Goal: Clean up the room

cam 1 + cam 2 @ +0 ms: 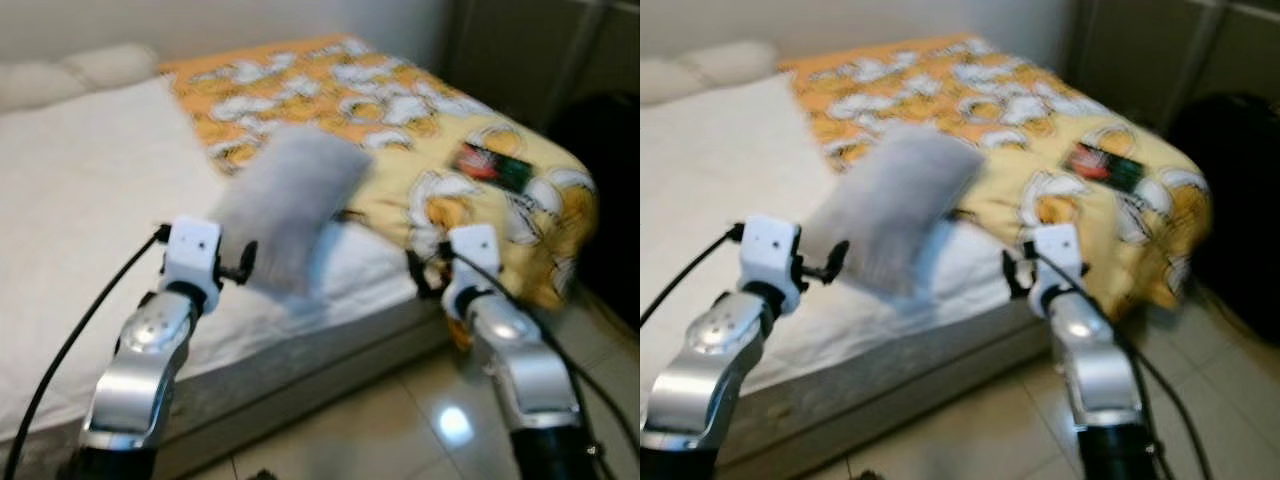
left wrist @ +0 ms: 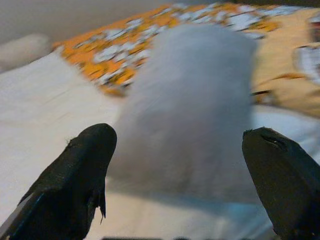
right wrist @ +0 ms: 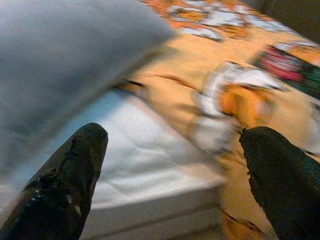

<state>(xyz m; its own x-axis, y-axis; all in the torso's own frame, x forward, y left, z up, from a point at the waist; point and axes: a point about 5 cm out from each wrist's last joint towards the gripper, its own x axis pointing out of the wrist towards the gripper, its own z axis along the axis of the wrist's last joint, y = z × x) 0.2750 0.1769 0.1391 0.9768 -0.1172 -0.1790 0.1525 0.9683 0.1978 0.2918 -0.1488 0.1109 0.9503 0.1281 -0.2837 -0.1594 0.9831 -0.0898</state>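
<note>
I see the bed (image 1: pixel 80 230) with its white sheet, an orange and yellow patterned blanket (image 1: pixel 420 120) on its far right. A blurred grey pillow (image 1: pixel 290 205) lies by the near edge, just ahead of my left gripper (image 2: pixel 180 165), fingers wide apart, touching nothing. My right gripper (image 3: pixel 170 170) gapes too, empty, over the mattress edge.

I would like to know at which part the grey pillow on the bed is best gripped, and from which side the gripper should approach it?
Probably its near lower edge. The grey pillow is blurred and seems to be lying on the white sheet. The left gripper is open right before that edge, so coming straight from the foot side looks easiest. Soft stuffing should pinch well.
</note>
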